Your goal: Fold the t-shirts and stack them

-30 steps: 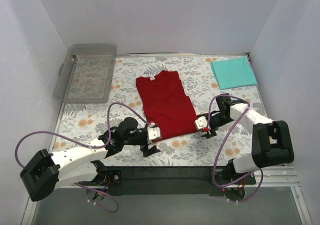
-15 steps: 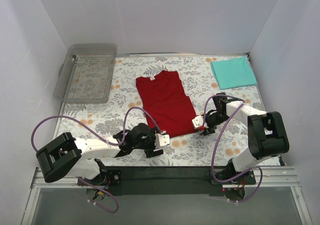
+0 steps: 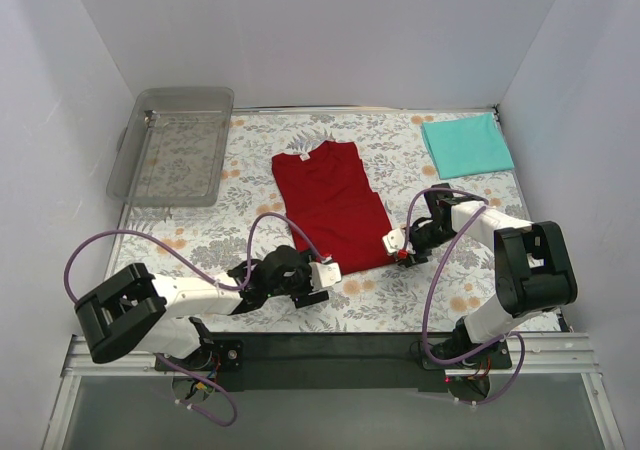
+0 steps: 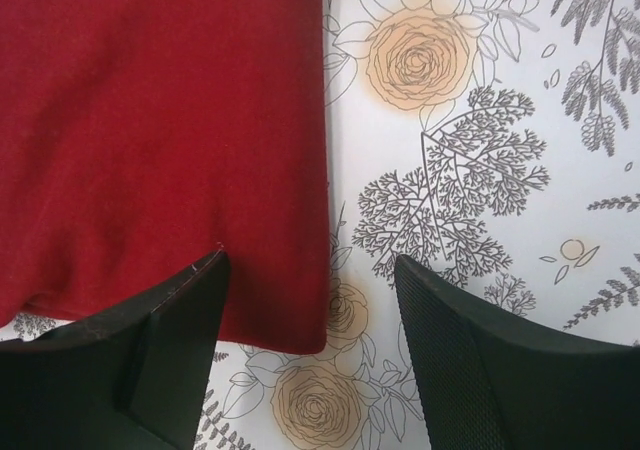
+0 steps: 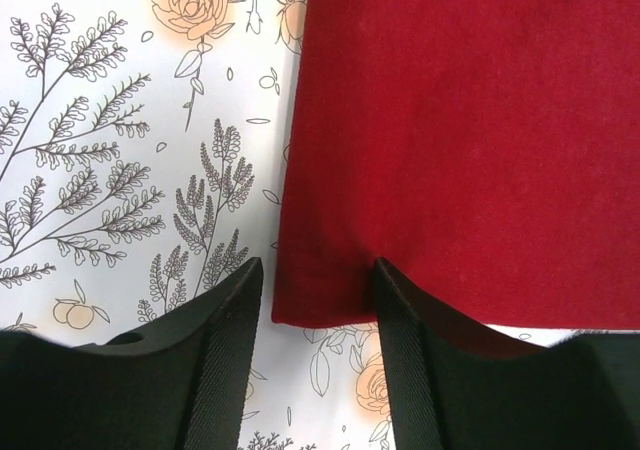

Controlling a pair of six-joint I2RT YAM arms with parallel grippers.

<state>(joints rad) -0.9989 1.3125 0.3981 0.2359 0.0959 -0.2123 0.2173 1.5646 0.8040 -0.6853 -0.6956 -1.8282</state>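
The dark red t-shirt (image 3: 333,205) lies flat on the flowered table, folded into a long strip, collar to the far side. My left gripper (image 3: 320,280) is open at the shirt's near left hem corner (image 4: 290,320), which sits between its fingers (image 4: 470,360). My right gripper (image 3: 396,246) is open at the near right hem corner (image 5: 320,290), one finger (image 5: 430,360) over the cloth, the other on the table. The teal t-shirt (image 3: 467,144) lies as a flat folded rectangle at the far right.
A clear plastic tray (image 3: 175,145) stands at the far left, partly over the table edge. White walls close in the table on three sides. Purple cables loop from both arms.
My left gripper has moved right to the shirt's near left corner. My right gripper has moved a little left onto the near right corner. The shirts have not moved.
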